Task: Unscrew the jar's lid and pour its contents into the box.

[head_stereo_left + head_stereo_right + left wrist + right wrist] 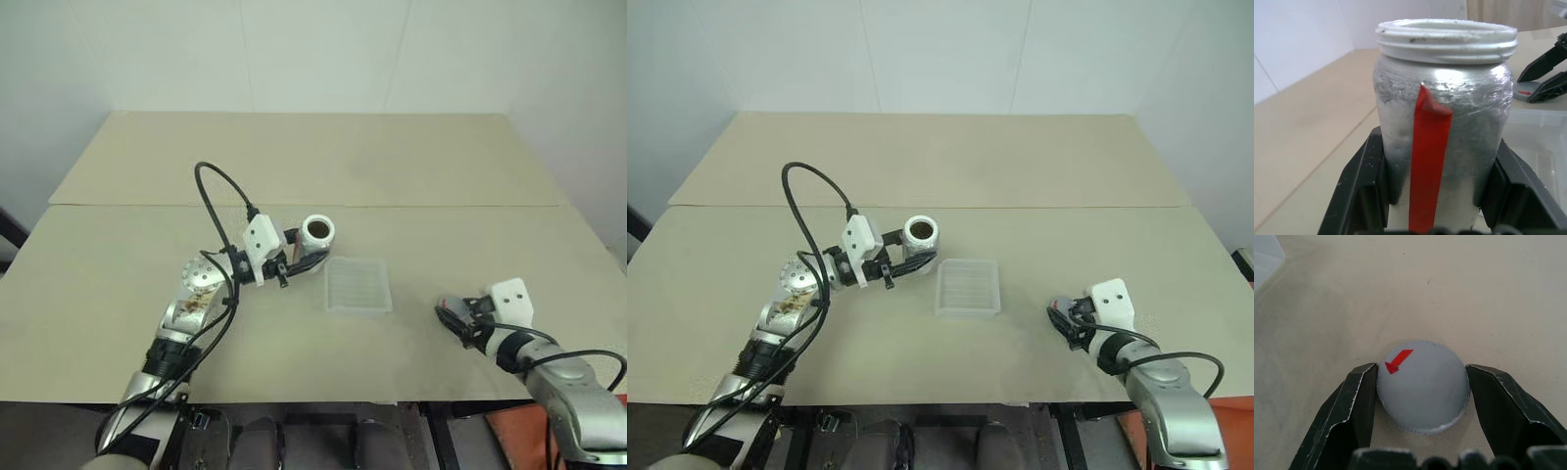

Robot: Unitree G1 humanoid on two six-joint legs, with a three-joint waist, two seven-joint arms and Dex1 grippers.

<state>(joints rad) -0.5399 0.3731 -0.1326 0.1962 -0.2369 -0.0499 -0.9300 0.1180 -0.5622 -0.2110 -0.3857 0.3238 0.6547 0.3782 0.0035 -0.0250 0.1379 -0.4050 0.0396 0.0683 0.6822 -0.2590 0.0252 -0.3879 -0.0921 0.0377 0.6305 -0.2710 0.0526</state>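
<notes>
Down at the table's point(411, 176) near right, right pincer point(1422, 394) pinches the lid point(1422, 387). Left pincer point(1440, 186) clamps the open jar point(315, 233) just beside the box point(358, 286); tipping early could scatter contents onto the table.

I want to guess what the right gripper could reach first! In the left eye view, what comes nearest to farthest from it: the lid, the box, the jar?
1. The lid: between the right gripper's fingers, at the table's right.
2. The box: to its left, mid-table.
3. The jar: farthest, past the box, held by the left gripper.
</notes>
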